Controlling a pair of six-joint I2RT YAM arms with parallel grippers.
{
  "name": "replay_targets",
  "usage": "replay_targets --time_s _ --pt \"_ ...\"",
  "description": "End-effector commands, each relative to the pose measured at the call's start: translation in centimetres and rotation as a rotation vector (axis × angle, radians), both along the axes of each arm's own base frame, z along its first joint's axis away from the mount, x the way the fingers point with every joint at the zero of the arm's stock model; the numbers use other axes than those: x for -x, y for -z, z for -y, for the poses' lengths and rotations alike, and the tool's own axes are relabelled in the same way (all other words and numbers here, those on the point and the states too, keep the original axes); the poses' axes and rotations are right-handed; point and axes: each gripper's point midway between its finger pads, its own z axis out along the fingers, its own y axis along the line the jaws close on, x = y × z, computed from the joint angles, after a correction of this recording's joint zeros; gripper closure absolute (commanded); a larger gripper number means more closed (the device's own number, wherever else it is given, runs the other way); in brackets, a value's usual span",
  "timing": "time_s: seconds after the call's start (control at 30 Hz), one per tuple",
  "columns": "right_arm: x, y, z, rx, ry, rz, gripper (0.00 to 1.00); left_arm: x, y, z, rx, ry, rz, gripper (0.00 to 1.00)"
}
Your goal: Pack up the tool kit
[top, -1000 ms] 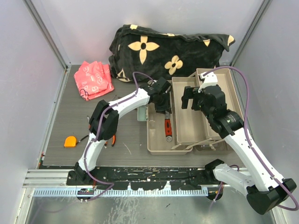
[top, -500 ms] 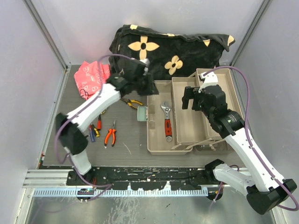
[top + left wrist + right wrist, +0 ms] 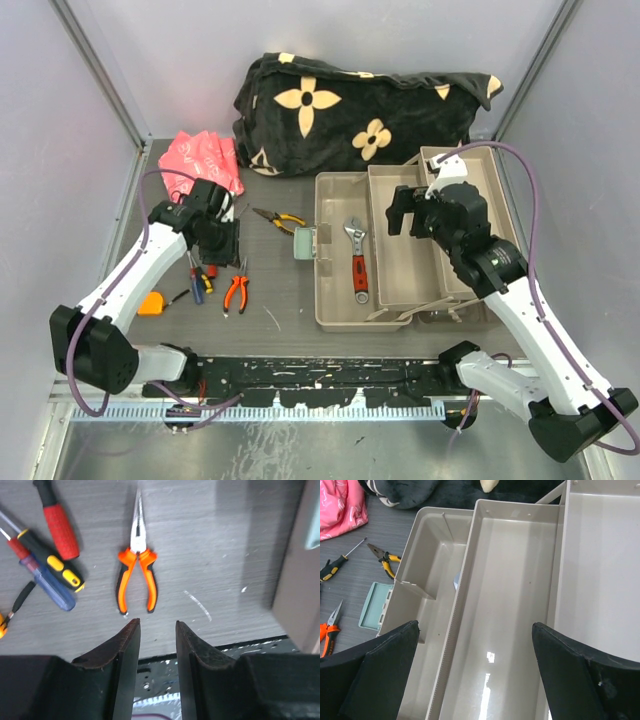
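While the toolbox [image 3: 335,318] lies opened at right with a wrench [image 3: 357,262] inside, pickup of the orange-handled pliers [image 3: 136,577], left on the worktop [image 3: 285,300], is judged in hand: the left end effector [image 3: 156,625], narrowly parted and empty, must be lowered onto them; the right end effector [image 3: 475,650] is held wide open.

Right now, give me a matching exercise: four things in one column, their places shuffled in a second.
Things:
1. red-handled metal adjustable wrench
2. orange-handled needle-nose pliers
3. small orange tape measure
4. crumpled pink plastic bag

Places:
A. far left of the grey table, beside the black flower-patterned blanket
B. on the table, just ahead of the left end effector
C. inside the open beige plastic toolbox tray
D. near-left table edge

Pairs: 1-C, 2-B, 3-D, 4-A
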Motion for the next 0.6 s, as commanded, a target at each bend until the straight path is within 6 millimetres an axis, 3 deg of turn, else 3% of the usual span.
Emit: replay_targets --time_s 0.0,0.23,0.57 --pt "0.7 -1.5 0.3 -0.043 0.001 0.050 0.00 0.5 0.5 -1.9 -0.086 0.084 0.006 0.64" --pt "1.8 -2.3 1.1 -0.030 0.009 0.066 0.00 0.1 5.2 -2.9 -0.155 0.104 -0.044 0.64" --pt "3.0 -2.4 2.0 -0.028 0.025 0.070 0.00 -0.4 9.0 -2.7 -0.108 0.009 -0.129 0.65"
